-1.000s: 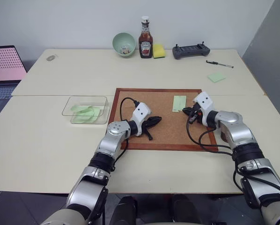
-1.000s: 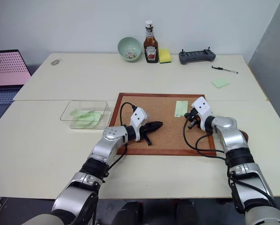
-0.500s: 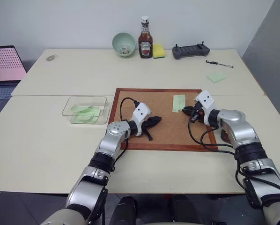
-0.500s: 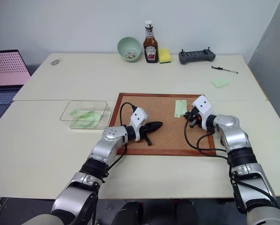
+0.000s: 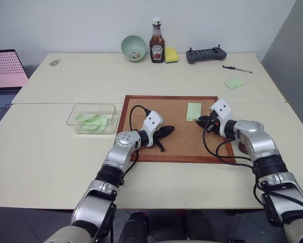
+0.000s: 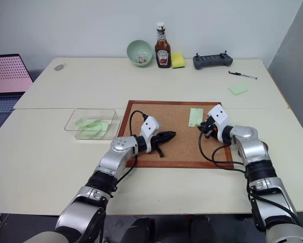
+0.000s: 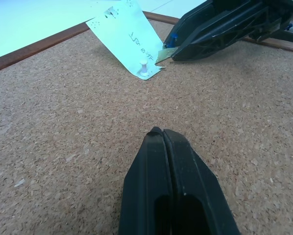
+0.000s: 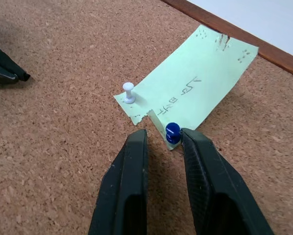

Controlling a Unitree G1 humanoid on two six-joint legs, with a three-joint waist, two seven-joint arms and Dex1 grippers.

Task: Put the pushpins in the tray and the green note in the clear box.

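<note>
The green note (image 8: 190,95) lies on the cork board (image 5: 177,144), pinned near its lower edge by two pushpins, one white (image 8: 129,92) and one blue (image 8: 172,132). My right gripper (image 8: 163,139) is open at that edge. The blue pin stands between its fingertips, close against one finger (image 8: 195,147). My left gripper (image 7: 158,134) is shut and empty, resting over the middle of the board and pointing at the note. The clear box (image 5: 93,105) stands left of the board with green slips inside. A dark reddish-brown tray (image 5: 241,147) peeks out beside my right forearm.
Along the table's far edge stand a green bowl (image 5: 134,47), a ketchup bottle (image 5: 157,40), a yellow sponge (image 5: 172,54) and a controller (image 5: 206,54). A pen (image 5: 237,69) and a green sticky pad (image 5: 234,83) lie at the right. A laptop (image 5: 4,71) sits far left.
My right gripper has shifted slightly toward the note's lower corner. The left arm has not moved.
</note>
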